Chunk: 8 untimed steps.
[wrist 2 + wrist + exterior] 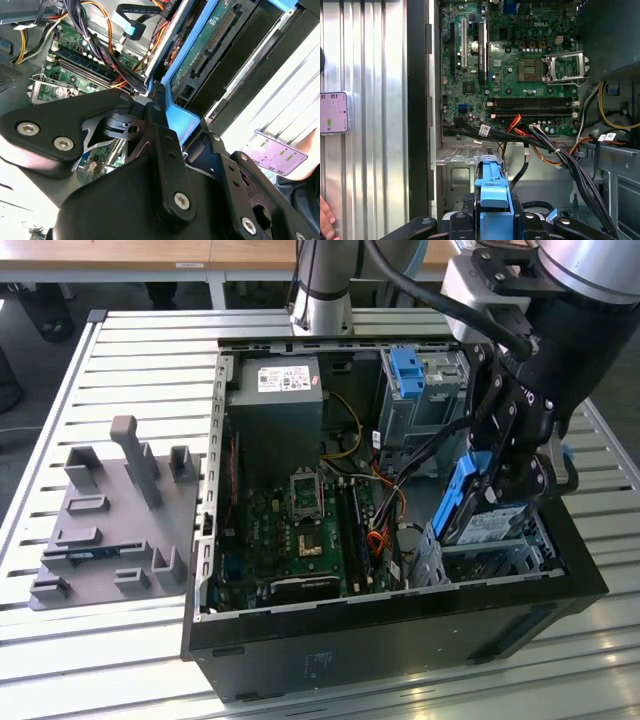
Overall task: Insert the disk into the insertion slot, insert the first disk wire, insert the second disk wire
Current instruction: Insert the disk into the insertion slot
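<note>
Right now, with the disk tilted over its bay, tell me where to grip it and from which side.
Grip the disk by the narrow upper end of its blue carrier, coming from above, as the tool does now. It is steeply tilted with its lower end toward the insertion slot, so that end is free to enter.

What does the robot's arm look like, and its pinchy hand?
The arm is a round silver-grey tube with big dark grey joints. Black cables loop along it. The gripper is black, built from flat jointed bars held by shiny silver screws.
</note>
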Available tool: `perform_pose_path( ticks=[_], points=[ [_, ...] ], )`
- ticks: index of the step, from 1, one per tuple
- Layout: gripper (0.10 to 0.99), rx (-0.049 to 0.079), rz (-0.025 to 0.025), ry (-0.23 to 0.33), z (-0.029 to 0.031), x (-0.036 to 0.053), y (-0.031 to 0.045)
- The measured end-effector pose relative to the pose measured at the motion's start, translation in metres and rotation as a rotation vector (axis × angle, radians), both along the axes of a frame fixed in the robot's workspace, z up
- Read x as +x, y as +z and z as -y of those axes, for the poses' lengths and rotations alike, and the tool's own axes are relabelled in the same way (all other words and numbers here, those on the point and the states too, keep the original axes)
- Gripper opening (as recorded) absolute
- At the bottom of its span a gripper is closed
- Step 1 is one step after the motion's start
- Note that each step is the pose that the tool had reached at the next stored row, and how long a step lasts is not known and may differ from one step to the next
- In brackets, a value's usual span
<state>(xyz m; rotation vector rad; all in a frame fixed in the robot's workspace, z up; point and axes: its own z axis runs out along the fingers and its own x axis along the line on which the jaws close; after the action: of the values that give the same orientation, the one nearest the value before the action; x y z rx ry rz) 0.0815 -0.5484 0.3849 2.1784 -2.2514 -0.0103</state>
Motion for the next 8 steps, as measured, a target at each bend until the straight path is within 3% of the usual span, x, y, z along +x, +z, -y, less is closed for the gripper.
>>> perform_pose_path(
  ticks=[8],
  points=[
    [0.365, 0.0, 0.0, 0.0, 0.0, 0.0, -0.0053]
  ],
)
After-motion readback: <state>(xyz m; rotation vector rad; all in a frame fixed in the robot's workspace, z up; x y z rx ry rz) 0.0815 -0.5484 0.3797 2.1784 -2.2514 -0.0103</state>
